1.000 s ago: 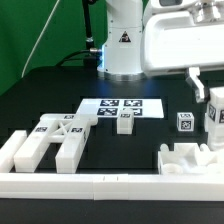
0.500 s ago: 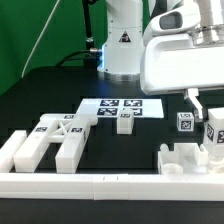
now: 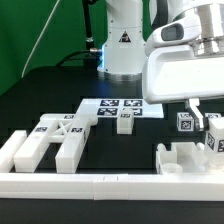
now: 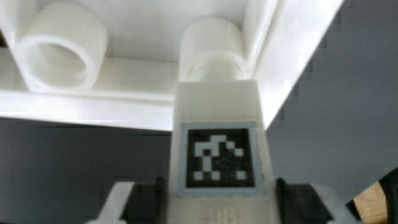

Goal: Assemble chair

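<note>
My gripper (image 3: 212, 124) hangs at the exterior view's right, shut on a chunky white tagged chair piece (image 3: 216, 136). In the wrist view that held piece (image 4: 219, 140) fills the gap between my dark fingers (image 4: 150, 198), tag facing the camera; my gripper (image 4: 217, 196) clamps its near end. Just under the held piece stands another white chair part (image 3: 184, 158), whose round hollow sockets show past the held piece's tip. The large tagged chair section (image 3: 45, 140) lies at the exterior view's left.
The marker board (image 3: 120, 106) lies mid-table with a small white block (image 3: 124, 122) at its front edge. A small tagged cube (image 3: 184, 122) sits near my gripper. A long white border bar (image 3: 100, 182) runs along the front.
My gripper has come down with the held piece, closer to the white part below it. The jaws have kept the same grip.
</note>
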Robot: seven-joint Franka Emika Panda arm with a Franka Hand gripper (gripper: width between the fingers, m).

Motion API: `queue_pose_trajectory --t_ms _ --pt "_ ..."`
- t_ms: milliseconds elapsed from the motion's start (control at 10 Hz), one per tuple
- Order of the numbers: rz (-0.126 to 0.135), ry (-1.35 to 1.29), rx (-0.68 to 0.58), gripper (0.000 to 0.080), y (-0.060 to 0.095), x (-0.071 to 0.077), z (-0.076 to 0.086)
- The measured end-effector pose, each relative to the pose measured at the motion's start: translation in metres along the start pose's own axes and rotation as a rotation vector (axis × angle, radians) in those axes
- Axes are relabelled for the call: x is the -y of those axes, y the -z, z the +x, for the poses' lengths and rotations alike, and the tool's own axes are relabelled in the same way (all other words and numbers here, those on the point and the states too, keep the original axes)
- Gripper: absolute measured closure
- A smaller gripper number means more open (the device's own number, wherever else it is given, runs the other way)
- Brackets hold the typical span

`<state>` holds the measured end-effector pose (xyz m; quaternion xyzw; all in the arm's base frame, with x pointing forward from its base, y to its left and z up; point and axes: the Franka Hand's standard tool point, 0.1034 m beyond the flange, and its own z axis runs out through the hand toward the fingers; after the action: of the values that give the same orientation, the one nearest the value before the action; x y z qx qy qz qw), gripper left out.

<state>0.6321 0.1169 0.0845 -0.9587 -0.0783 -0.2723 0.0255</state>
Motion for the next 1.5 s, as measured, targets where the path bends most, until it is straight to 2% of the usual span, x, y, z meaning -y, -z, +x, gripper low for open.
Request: queue_pose_trajectory --t_ms 600,700,800,900,1000,1100,1400,1500 --pt "-0.003 0.021 -0.045 0.0512 -0.0018 -0.0001 0.0008" --pt "-0.003 0.026 -0.045 0.0336 -0.0018 -0.0001 0.0008" --pt "-0.003 0.028 -0.045 0.0218 -0.0018 -0.0001 0.0008" --pt "-0.003 0.031 -0.045 0.0218 -0.0018 -0.0001 0.0008" --pt "-0.003 0.034 -0.045 0.0164 -0.0018 -0.0002 0.0008" --pt "-0.003 0.039 -0.045 0.0154 -0.0018 -0.0002 0.0008" --pt "-0.004 0.047 -0.042 0.0151 -0.0019 -0.0005 0.0013" --pt "-0.002 0.046 -0.003 0.0151 -0.0018 -0.0028 0.0069"
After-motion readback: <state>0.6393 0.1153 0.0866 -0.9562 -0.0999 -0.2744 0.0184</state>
